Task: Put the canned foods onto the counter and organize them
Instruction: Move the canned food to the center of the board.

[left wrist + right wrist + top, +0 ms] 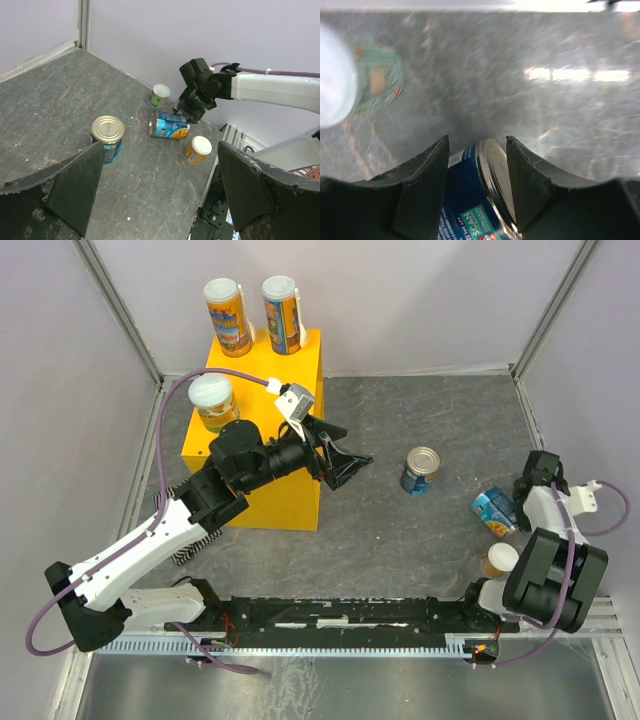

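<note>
Three canned foods stand on the yellow counter (275,502): two tall ones at the back (227,315) (283,312) and a green one (213,402) at its front left. My left gripper (350,462) (160,150) hangs open over the floor right of the counter, nothing between its fingers. A silver-topped blue can (421,470) (107,135) stands upright mid-floor. A blue can (494,512) (170,125) (470,200) lies on its side, and my right gripper (518,502) (477,145) is shut on its silver end. An orange can with a white lid (500,560) (197,150) stands nearby.
A small green can (160,96) (375,85) sits beyond the right gripper near the right wall. A striped cloth (195,537) pokes out under the left arm beside the counter. Walls close in the back and both sides.
</note>
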Robot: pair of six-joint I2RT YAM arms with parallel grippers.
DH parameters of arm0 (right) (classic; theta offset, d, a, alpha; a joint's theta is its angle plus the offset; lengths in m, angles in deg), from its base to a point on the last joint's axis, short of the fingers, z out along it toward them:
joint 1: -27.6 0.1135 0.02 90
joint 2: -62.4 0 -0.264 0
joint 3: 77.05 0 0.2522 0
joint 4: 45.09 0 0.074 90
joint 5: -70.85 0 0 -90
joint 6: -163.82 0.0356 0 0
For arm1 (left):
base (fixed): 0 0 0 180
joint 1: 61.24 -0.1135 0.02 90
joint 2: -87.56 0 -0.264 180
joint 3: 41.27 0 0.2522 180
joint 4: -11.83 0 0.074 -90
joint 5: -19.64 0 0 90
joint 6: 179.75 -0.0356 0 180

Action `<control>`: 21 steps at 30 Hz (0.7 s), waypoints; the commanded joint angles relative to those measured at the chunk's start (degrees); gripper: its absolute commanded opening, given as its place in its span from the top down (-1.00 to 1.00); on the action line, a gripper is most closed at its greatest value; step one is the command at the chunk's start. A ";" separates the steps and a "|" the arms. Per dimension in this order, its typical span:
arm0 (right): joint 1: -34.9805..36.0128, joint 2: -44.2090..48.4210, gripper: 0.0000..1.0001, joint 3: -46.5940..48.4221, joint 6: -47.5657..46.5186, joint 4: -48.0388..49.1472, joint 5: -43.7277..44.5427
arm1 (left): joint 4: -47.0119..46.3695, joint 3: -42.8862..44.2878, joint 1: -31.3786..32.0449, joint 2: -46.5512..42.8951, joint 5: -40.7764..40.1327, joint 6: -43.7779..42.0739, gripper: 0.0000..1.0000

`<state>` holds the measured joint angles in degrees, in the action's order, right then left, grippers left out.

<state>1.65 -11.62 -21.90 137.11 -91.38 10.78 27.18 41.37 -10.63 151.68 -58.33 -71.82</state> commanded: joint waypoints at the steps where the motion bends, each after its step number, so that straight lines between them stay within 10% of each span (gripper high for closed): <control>1: 7.23 -4.75 -0.13 2.64 -0.47 1.17 -8.39 | -2.94 -0.02 0.07 -0.66 -1.20 -1.65 -0.98; 21: 33.52 -11.27 -0.14 11.67 0.81 -4.11 -3.94 | -1.41 -6.37 -0.25 -3.15 -4.88 6.43 -0.98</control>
<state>30.65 -23.45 -12.55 137.54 -92.87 6.35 24.68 36.26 -10.65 148.66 -62.33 -70.22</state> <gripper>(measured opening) 0.569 0.992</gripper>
